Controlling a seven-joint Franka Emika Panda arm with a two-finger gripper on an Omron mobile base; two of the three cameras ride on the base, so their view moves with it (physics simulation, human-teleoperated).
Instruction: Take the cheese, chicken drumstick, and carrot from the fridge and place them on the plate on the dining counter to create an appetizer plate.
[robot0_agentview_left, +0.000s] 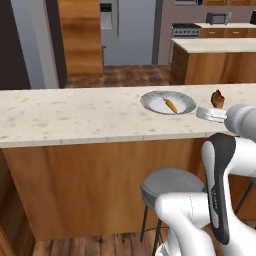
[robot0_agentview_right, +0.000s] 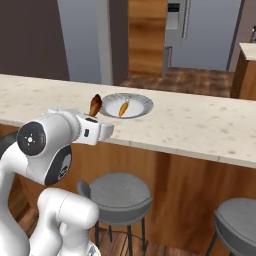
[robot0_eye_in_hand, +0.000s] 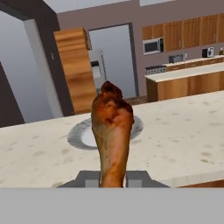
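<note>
1. Far left, in the left base view: long bench (robot0_agentview_left: 75, 117) with a speckled beige stone top and a wood-panelled front, running across the whole width.
2. Below the bench edge: round grey stool (robot0_agentview_left: 172, 182) on thin dark legs, close against the panelling.
3. Right of centre on the bench top: round shallow grey-white plate (robot0_agentview_left: 167, 102) with a wide rim.
4. Inside the plate: slim orange carrot (robot0_agentview_left: 171, 105), lying at a slant near the middle.
5. Just right of the plate: dark brown chicken drumstick (robot0_agentview_left: 217, 99), held above the bench top, apart from the plate rim.
6. At the drumstick's thin end: gripper (robot0_eye_in_hand: 113, 178), pinching the chicken drumstick between its two fingers, fat end pointing away from the hand.
7. In the hand view: plate partly hidden behind the upright drumstick, bench surface spreading to either side.
8. In the right base view: drumstick just left of the plate, a second grey stool (robot0_agentview_right: 240, 220) at the far right.
9. Beyond the bench: grey fridge (robot0_agentview_left: 131, 30) standing well back across the wood floor.
</note>
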